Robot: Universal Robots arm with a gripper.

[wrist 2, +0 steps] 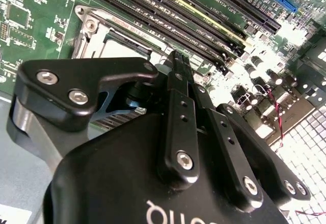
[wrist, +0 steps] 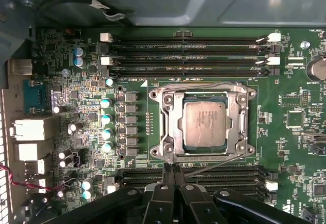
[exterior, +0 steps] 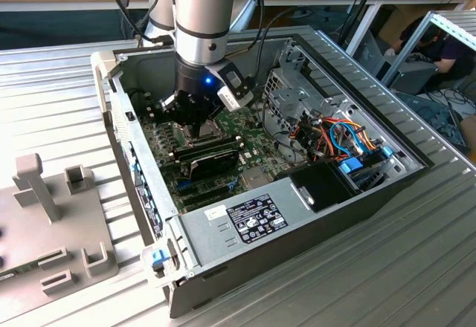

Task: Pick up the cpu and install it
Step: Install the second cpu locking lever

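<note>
Open computer case (exterior: 297, 223) lies on a slatted metal table (exterior: 387, 282), with the arm (exterior: 204, 15) reaching down into it over the green motherboard (wrist: 76, 91). The gripper (wrist: 173, 175) hangs just above the board, beside the socket frame (wrist: 170, 127), its fingers (wrist: 168, 170) pressed together with nothing between them in both wrist views. The cpu (wrist: 205, 124) already sits flat inside the socket frame in the first wrist view, silvery top up, seemingly square to the opening; the frame lies down flat around it, over its edges. Risk, judged from here: closed fingertips sit close to the frame edge and memory slots (wrist: 193, 48), so a sideways drift or low descent could scrape the frame, nudge the chip out of seat, or bend the pins below if it is skewed. The thin lever wire (wrist: 214, 163) running by the fingertips could snag. Room: slot rows flank the socket on two sides, capacitors (wrist: 106, 124) stand just beside a third, case wall (exterior: 123, 119) and drive cage (exterior: 297, 96) box in the arm; clear travel is mostly straight up.
</note>
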